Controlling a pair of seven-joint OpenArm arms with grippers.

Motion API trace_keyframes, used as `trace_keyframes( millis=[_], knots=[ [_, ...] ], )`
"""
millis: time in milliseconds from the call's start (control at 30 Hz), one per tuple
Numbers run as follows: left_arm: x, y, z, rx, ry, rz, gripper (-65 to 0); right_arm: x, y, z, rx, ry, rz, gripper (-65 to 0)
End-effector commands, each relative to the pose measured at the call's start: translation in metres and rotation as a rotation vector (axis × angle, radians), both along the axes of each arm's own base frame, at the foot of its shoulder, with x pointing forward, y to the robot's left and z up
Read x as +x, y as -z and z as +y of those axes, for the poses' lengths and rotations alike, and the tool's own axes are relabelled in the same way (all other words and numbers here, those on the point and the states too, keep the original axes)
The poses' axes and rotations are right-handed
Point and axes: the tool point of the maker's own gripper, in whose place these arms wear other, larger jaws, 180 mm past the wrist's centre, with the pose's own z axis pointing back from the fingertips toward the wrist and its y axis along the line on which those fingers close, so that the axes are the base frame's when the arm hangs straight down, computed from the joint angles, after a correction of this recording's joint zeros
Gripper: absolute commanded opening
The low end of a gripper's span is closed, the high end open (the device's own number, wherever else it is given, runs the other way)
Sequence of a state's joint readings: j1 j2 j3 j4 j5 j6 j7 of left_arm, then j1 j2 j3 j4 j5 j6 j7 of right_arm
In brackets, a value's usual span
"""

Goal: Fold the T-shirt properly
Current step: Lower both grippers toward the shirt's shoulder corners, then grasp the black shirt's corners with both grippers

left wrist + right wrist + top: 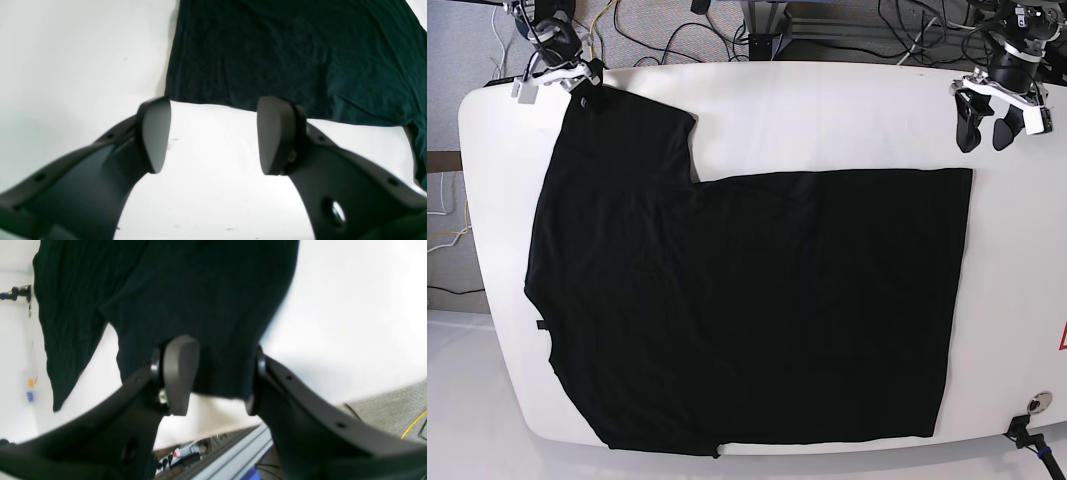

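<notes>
Left gripper [213, 135], left wrist view: both pads stand wide apart with only bare white table [83, 50] between them; nothing is held. The T-shirt [283, 56] lies flat just beyond the fingertips, its straight edge and one corner nearest the claw. The arm is pitched forward and well up, the claw hovering short of the cloth and apart from it.

Right wrist view: the right gripper [220, 373] stands about half parted, with black cloth of the T-shirt [166, 290] filling the gap between the pads. The fabric drapes away from the claw in soft vertical creases. Whether the pads truly pinch it or merely straddle it cannot be told from this view. The table's edge and floor show below, so the claw sits near the table's border.

Base view: the T-shirt [757, 300] is spread plain side up across most of the table [827, 110]. The right gripper [567, 75] meets the sleeve corner at the view's upper left; the left gripper [987, 125] hangs open just off the hem corner at upper right.

Handling, as a judgement: the cloth is light, limp and not slippery; it will sag and wrinkle unless lifted at corners, so hem corner and sleeve or shoulder corner are the sensible holds.
</notes>
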State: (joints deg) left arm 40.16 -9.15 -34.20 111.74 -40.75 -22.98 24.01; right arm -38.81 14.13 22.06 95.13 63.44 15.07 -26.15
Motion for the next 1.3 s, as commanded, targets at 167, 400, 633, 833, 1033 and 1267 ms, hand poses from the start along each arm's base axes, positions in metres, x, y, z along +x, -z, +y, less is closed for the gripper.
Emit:
trace_keyframes(
  millis=[167, 400, 633, 833, 1033, 1267],
  knots=[
    [0.003, -0.011, 0.001, 0.010, 0.008, -0.039, -27.9, 0.007, -0.009, -0.010, -0.023, 0.001, -0.028, -43.5],
    [0.003, -0.011, 0.002, 0.010, 0.003, -0.039, -27.7, 0.014, -0.010, -0.008, -0.018, -0.005, -0.043, -65.0],
    [0.003, 0.015, 0.064, 0.038, -0.099, 0.119, -21.5, 0.015, -0.010, -0.006, -0.015, -0.008, -0.045, -65.0],
    [0.001, 0.050, 0.085, -0.003, -0.058, 0.256, -17.8, 0.016, -0.009, 0.000, -0.005, -0.023, -0.043, -65.0],
    [0.014, 0.076, 0.068, -0.082, -0.017, 0.285, -17.8, 0.018, -0.010, 0.000, -0.005, -0.023, -0.050, -65.0],
    [0.040, 0.095, 0.044, -0.160, 0.032, 0.293, -17.8, 0.019, -0.011, 0.000, -0.005, -0.023, -0.053, -65.0]
  ],
)
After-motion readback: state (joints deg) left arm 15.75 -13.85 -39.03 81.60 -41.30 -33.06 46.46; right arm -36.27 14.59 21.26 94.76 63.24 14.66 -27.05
